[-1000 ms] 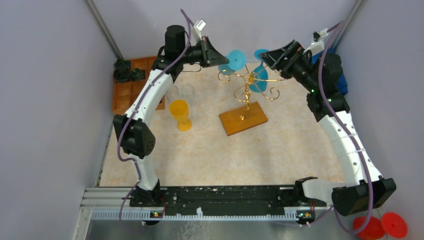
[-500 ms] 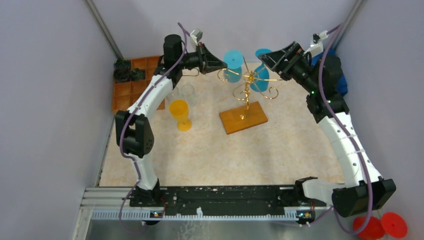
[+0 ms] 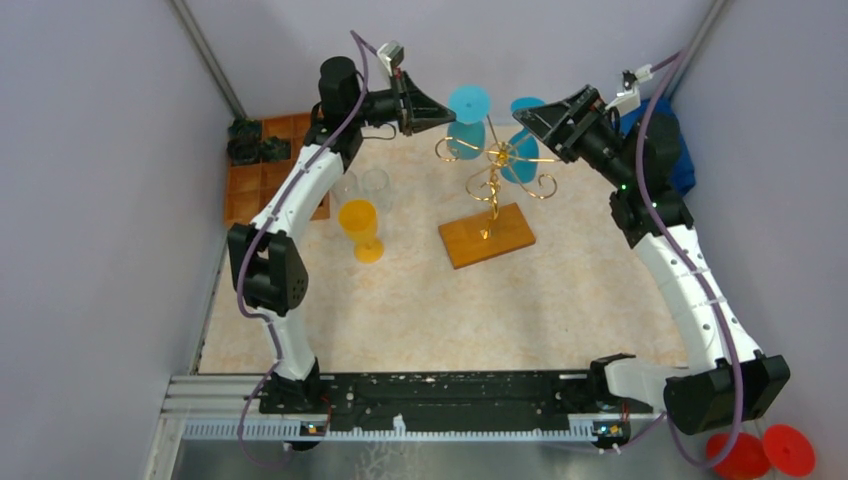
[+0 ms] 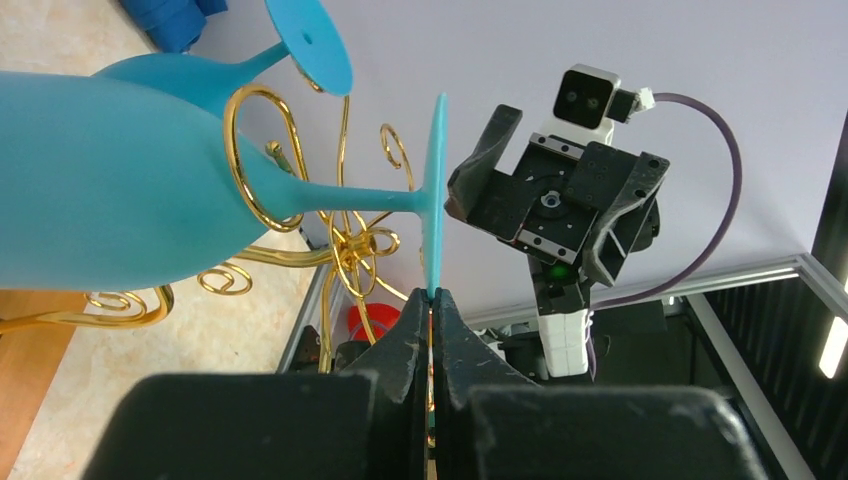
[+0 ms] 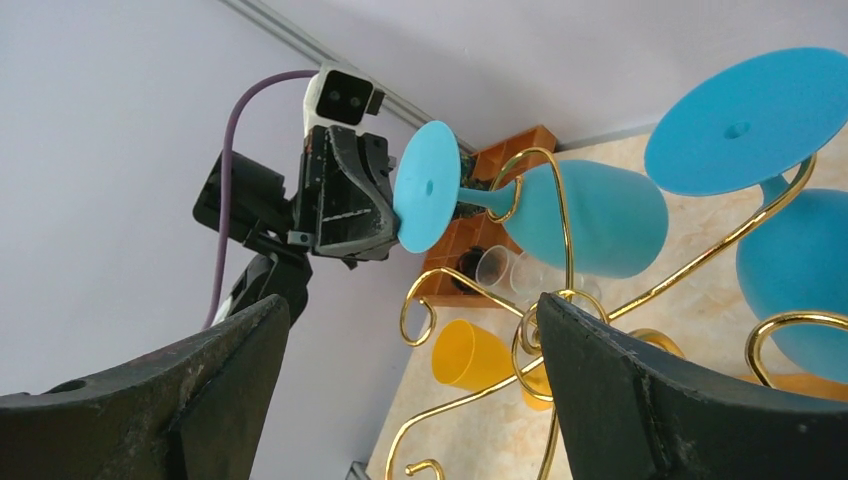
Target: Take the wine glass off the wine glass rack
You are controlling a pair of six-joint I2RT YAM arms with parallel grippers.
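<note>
From above, the wine glass rack (image 3: 494, 158) stands near the middle of the counter's (image 3: 420, 300) far edge. A blue wine glass (image 3: 461, 136) hangs upside down from a rack arm. Its flat foot points up. The left gripper (image 3: 434, 108) has pinched that foot. The right gripper (image 3: 536, 118) hangs on the other side, by a second blue glass (image 3: 520, 160).

From the left wrist, the fingers (image 4: 405, 335) are squeezed tight on the thin edge of the foot. A gold loop (image 4: 230, 140) goes around the stem, and that is what keeps the glass up. I think the glass must slide out of the loop sideways and not be pulled straight off.

From the right wrist, the two fingers are far apart with nothing held. This gripper may be there to steady the rack.
</note>
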